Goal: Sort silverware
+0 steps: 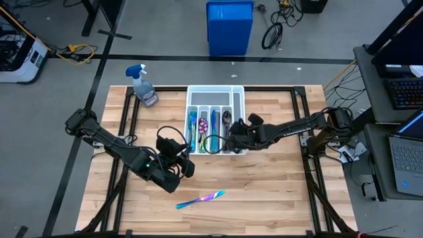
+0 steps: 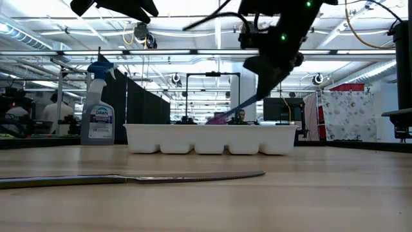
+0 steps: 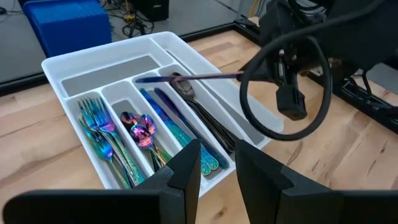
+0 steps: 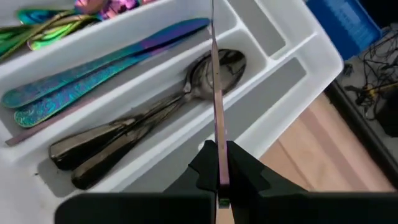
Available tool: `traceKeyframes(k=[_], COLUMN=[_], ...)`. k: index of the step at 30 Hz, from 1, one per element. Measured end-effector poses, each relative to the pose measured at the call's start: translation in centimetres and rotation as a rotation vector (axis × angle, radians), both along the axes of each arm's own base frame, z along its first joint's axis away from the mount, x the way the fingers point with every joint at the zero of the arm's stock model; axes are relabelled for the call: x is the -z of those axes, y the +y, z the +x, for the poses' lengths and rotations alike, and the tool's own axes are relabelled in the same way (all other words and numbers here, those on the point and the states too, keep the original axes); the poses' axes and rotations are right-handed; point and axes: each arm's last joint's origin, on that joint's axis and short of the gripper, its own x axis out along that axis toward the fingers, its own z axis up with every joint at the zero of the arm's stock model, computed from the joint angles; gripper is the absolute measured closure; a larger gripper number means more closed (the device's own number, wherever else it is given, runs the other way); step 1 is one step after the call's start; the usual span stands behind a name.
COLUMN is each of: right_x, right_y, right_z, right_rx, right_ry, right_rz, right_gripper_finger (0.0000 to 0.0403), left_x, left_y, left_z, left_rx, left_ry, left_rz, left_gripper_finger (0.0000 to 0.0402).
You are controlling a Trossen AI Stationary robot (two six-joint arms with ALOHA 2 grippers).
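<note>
Pale wooden table with visible grain and a smooth finish. On it sits a white plastic tray, faintly glossy. Inside the tray lie polished metal forks with a blue-green sheen, mirror-glossy dark metal spoons, and iridescent purple spoons.

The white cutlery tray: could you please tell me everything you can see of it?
The white cutlery tray looks like moulded plastic, with four long slots side by side, a narrow slot along one side, and a cross compartment at its far end. It sits flat at the table's far middle. One slot holds teal forks, the next purple spoons, then blue knives, then dark spoons. The cross and side compartments look empty. The right gripper holds a thin utensil above it.
</note>
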Motion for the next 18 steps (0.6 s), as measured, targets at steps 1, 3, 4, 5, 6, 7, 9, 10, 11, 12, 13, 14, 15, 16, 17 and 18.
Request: traceKeyframes(k=[1, 3, 4, 5, 6, 7, 9, 10, 11, 12, 13, 14, 15, 16, 17, 18], right_x=[-0.3, -1.0, -1.3, -1.5, -1.8, -1.9, -2.0, -2.0, -2.0, -2.0, -2.0, -1.9, -1.9, -1.9, -1.9, -1.9], right_y=[0.0, 0.1, 0.1, 0.1, 0.0, -0.1, -0.3, -0.5, -0.6, -0.8, -1.0, -1.2, -1.3, -1.5, -1.6, -1.7], right_z=[0.1, 0.3, 0.4, 0.4, 0.5, 0.6, 0.6, 0.6, 0.6, 0.6, 0.5, 0.4, 0.4, 0.3, 0.3, 0.3], right_rx=[-0.005, -0.022, -0.030, -0.037, -0.042, -0.047, -0.052, -0.054, -0.053, -0.050, -0.046, -0.042, -0.038, -0.035, -0.036, -0.039], right_ry=[0.005, 0.010, 0.016, 0.023, 0.026, 0.024, 0.029, 0.037, 0.041, 0.043, 0.049, 0.059, 0.067, 0.071, 0.076, 0.077], right_rz=[-0.002, -0.002, 0.002, 0.011, 0.019, 0.030, 0.049, 0.057, 0.062, 0.064, 0.067, 0.075, 0.079, 0.079, 0.079, 0.077], right_gripper_finger=[0.0403, 0.0403, 0.0403, 0.0403, 0.0403, 0.0403, 0.0402, 0.0401, 0.0399, 0.0398, 0.0397, 0.0397, 0.0397, 0.0396, 0.0396, 0.0396], left_x=[0.0, 0.0, 0.0, 0.0, 0.0, 0.0, 0.0, 0.0, 0.0, -0.1, -0.1, -0.1, -0.1, -0.1, -0.1, -0.1], left_y=[0.0, 0.0, 0.0, 0.0, 0.0, 0.0, 0.0, 0.0, 0.0, -0.1, -0.1, -0.1, -0.1, -0.1, -0.1, -0.1], left_z=[0.0, 0.0, 0.0, 0.0, 0.0, 0.0, 0.0, 0.0, 0.1, 0.1, 0.1, 0.2, 0.2, 0.2, 0.2, 0.2], left_rx=[0.000, 0.000, 0.000, 0.000, 0.000, 0.000, 0.000, 0.000, 0.000, 0.000, 0.000, 0.000, 0.000, 0.000, 0.000, 0.000], left_ry=[0.000, 0.000, 0.000, -0.001, -0.001, -0.002, -0.004, -0.006, -0.010, -0.014, -0.020, -0.026, -0.027, -0.027, -0.027, -0.027], left_rz=[0.000, 0.000, 0.000, -0.001, -0.001, -0.001, -0.002, -0.004, -0.006, -0.009, -0.012, -0.016, -0.016, -0.016, -0.016, -0.016], left_gripper_finger=[0.0317, 0.0317, 0.0317, 0.0317, 0.0317, 0.0317, 0.0317, 0.0317, 0.0317, 0.0317, 0.0317, 0.0317, 0.0317, 0.0317, 0.0317, 0.0317])
